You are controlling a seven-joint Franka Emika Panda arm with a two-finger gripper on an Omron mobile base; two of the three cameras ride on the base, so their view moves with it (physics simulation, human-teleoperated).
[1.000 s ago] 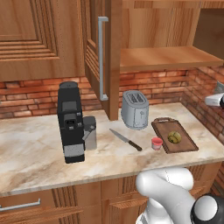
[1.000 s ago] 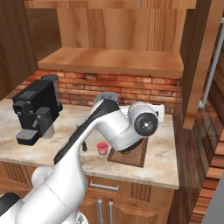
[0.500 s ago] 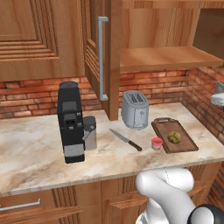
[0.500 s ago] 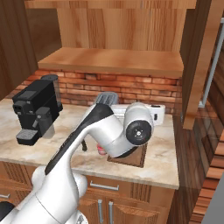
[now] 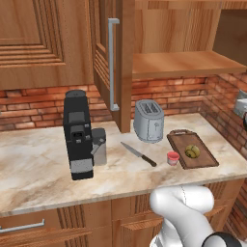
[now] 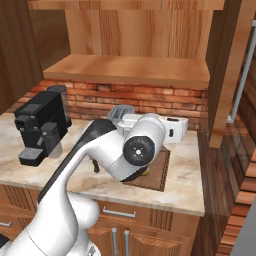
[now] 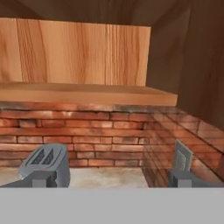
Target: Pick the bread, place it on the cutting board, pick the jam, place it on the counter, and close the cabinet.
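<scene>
Two of the task's things already lie where they belong in the left base view: the bread (image 5: 192, 151) rests on the cutting board (image 5: 202, 159), and the jam (image 5: 172, 158) stands on the counter (image 5: 43, 164) just beside the board's left edge. What is left, by my reading, is the cabinet; its open door (image 5: 120, 62) juts edge-on toward the camera, its long grey handle (image 5: 112, 62) running vertically, left of the toaster (image 5: 148, 120) and above it.

From the right base view, the arm reaches forward over the board (image 6: 159, 175), the hand pointing forward toward the back brick wall. Another open door (image 6: 226, 75) hangs at the right, up and to the right of the hand, its grey handle (image 6: 239, 80) upright on the far face. That door seems the nearer one for a push.

Looking along the hand, the gripper (image 7: 109, 177) has its fingers spread wide with nothing between them. The toaster (image 7: 46, 164) sits low on the left, the bare shelf (image 7: 87, 92) lies above, and the door is off to the right side.
</scene>
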